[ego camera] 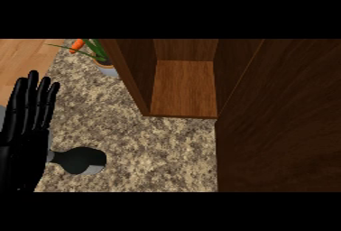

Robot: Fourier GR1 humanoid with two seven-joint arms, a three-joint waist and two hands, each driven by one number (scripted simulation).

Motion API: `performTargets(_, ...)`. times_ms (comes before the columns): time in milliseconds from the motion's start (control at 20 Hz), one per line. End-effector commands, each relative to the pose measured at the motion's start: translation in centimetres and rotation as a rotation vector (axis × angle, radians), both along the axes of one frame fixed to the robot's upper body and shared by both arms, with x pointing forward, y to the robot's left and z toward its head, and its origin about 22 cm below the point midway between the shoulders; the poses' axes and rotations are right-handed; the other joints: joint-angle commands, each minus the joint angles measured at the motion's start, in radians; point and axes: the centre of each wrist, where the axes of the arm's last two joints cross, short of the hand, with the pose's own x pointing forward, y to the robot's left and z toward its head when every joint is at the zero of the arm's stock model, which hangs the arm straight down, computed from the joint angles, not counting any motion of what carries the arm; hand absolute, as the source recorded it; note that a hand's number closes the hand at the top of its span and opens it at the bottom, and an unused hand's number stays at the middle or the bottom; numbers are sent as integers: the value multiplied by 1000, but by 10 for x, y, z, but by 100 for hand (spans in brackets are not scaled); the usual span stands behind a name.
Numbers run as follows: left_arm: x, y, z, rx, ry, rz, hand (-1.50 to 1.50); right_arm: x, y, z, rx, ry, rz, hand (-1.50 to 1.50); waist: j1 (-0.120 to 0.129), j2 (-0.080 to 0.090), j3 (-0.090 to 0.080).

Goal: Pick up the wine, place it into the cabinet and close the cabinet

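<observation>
Wine bottle (pixel 81 161): dark, standing upright on the speckled bench (pixel 160 144). Left hand: fingers straight and apart, holding nothing, bottle just to its lower right. Right hand: not in view. Cabinet (pixel 183 85): door open, shelf bare, beyond the bottle to the right.
</observation>
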Motion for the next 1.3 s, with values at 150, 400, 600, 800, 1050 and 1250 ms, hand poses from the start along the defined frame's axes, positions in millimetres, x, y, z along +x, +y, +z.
performTargets(150,-51,-1,-14,-9,-30,69,-150,-35,7,-3,44,62,94,-150,-44,-5,-17)
performTargets(400,-74,-16,-19,-321,149,-59,-150,-38,7,-12,40,214,302,-150,-36,-7,-17)
performTargets(600,-89,-24,-13,-348,135,-66,-150,-51,5,18,39,220,339,-150,-41,-3,-17)
performTargets(800,-100,-28,13,-351,131,-63,-150,-62,17,47,14,234,355,-150,-40,-3,-17)
performTargets(1050,-112,-52,27,-359,117,-35,-150,-67,15,40,15,234,328,-150,-44,-3,-16)
performTargets(1250,-114,-54,34,-358,112,-24,-150,-56,31,55,32,217,356,-150,-39,-2,-17)
